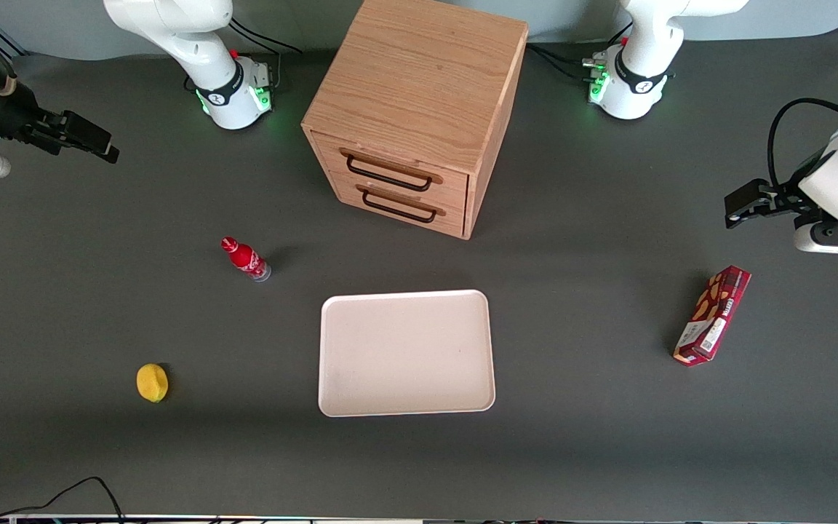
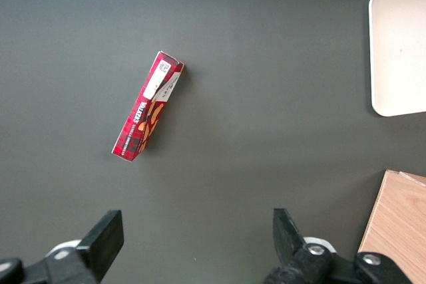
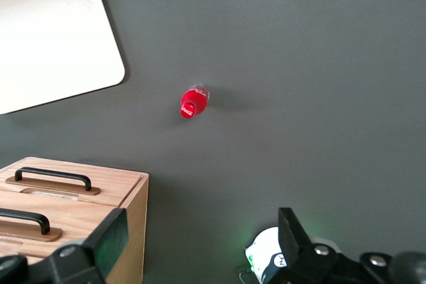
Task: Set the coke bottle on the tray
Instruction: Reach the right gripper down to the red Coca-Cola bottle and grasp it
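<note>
The coke bottle (image 1: 246,259) stands left of centre on the dark surface (image 1: 579,407), apart from the tray (image 1: 406,353) at lower centre; the end effector (image 1: 92,138) hangs open, upper left

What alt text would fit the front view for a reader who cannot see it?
A small red coke bottle stands upright on the dark table, apart from the empty cream tray nearer the camera. The gripper hangs open at the working arm's end, holding nothing. A wooden drawer cabinet, lemon and snack box surround them.
</note>
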{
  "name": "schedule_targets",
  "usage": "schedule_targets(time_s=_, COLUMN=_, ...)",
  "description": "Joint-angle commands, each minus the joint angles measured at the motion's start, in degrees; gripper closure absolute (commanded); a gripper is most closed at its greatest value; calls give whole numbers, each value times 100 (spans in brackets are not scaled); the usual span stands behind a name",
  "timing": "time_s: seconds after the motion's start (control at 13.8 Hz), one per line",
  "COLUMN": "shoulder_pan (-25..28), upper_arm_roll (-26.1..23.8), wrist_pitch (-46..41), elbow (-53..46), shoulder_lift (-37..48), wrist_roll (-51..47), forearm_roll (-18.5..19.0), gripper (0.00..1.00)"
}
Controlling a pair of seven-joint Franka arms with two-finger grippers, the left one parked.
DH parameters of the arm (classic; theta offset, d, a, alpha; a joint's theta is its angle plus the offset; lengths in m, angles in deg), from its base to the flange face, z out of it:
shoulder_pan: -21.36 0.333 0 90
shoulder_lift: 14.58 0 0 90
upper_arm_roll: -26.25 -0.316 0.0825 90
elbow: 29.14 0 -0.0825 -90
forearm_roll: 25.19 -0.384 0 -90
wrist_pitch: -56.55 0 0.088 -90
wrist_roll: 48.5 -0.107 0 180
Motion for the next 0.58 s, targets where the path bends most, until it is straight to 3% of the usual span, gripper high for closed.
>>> schedule_targets(time_s=0.0, shoulder_pan=17, upper_arm_roll=84, wrist_pitch=-209, elbow=-222, shoulder_lift=-171, wrist_roll=-115, forearm_roll=-29, gripper=0)
schedule_targets(time_s=0.29, shoulder_pan=52, upper_arm_roll=32, wrist_pitch=-175, elbow=67, shoulder_lift=-249, wrist_roll=-88, forearm_roll=-20, gripper=0)
schedule_targets(time_s=0.51, shoulder_pan=52, upper_arm_roll=-266, wrist_pitch=534, elbow=961, shoulder_lift=-153, wrist_roll=-123, forearm_roll=-20, gripper=0)
